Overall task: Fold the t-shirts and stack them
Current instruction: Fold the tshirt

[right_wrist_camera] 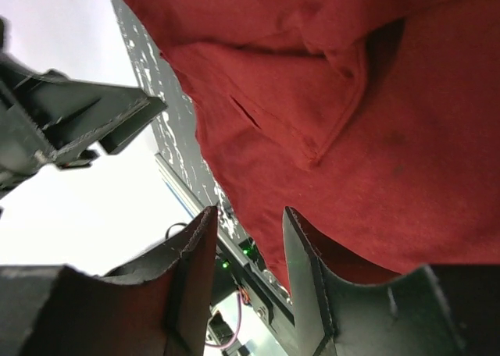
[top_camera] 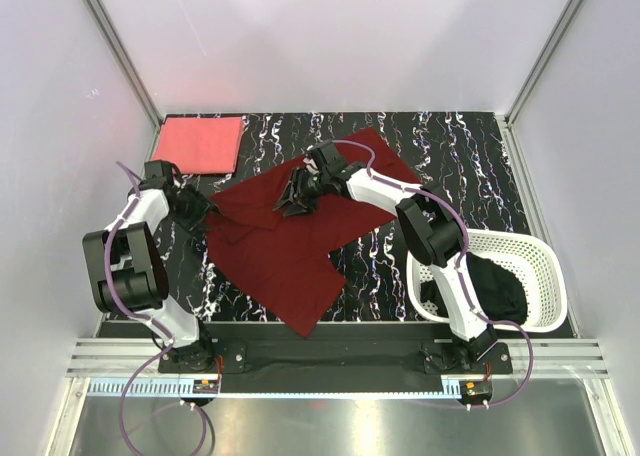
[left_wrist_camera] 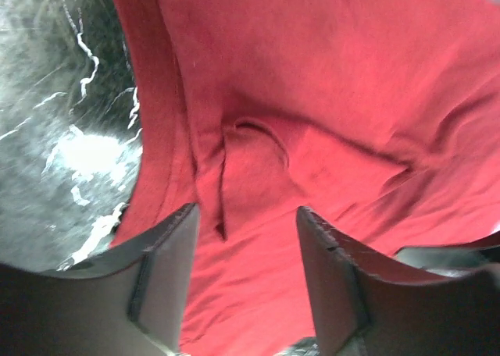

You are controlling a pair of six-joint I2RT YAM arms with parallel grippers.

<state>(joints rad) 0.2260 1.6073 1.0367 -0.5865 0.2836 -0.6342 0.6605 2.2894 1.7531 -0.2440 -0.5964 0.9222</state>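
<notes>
The maroon t-shirt (top_camera: 285,261) is spread between the arms, slanted near-centre to far-right. The left gripper (top_camera: 197,214) is set at its left edge, the right gripper (top_camera: 296,200) over its middle, both parted and unclamped.

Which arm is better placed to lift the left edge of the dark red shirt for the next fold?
Left, probably. The left pincer hangs open right at that edge of the dark maroon cloth t-shirt. The right pincer is over the shirt's upper middle, farther away.
</notes>
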